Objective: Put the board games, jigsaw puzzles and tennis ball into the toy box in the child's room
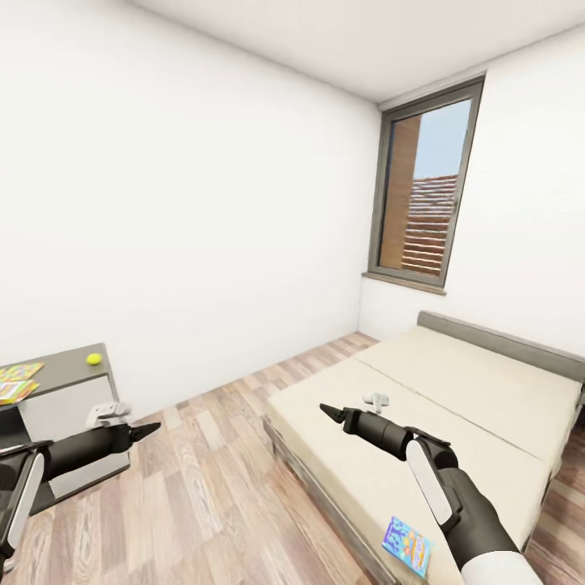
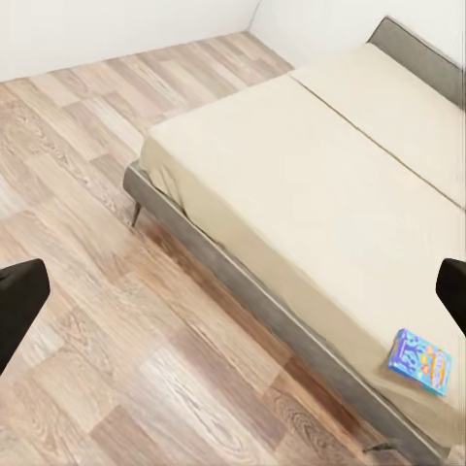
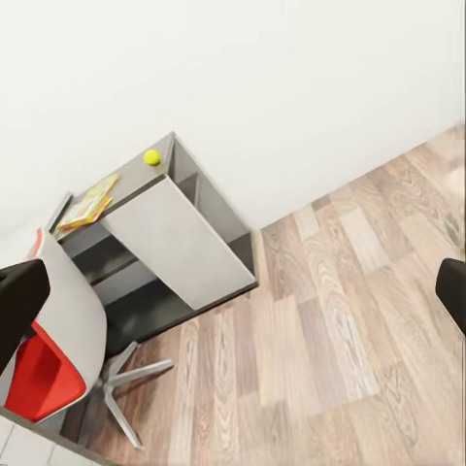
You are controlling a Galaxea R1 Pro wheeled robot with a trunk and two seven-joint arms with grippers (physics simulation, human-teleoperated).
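A blue board game (image 1: pixel 406 545) lies flat on the bed (image 1: pixel 455 390) near its front corner, also seen in the left wrist view as the board game (image 2: pixel 420 360). A yellow tennis ball (image 1: pixel 94 358) rests on the grey table (image 1: pixel 69 375) at the left, with flat colourful boxes (image 1: pixel 18 383) beside it. In the right wrist view the ball (image 3: pixel 151 157) and the boxes (image 3: pixel 87 200) lie on the tabletop. My left gripper (image 1: pixel 153 427) hovers over the floor beside the table, open and empty, fingers (image 2: pixel 19 299) far apart. My right gripper (image 1: pixel 327 409) hangs over the bed, open and empty.
Wood floor (image 1: pixel 211 487) runs between table and bed. A red and white swivel chair (image 3: pixel 44 359) stands in front of the table. The table has open shelves (image 3: pixel 209 209) on its side. A window (image 1: pixel 426 187) sits in the far wall above the bed's headboard (image 1: pixel 504 340).
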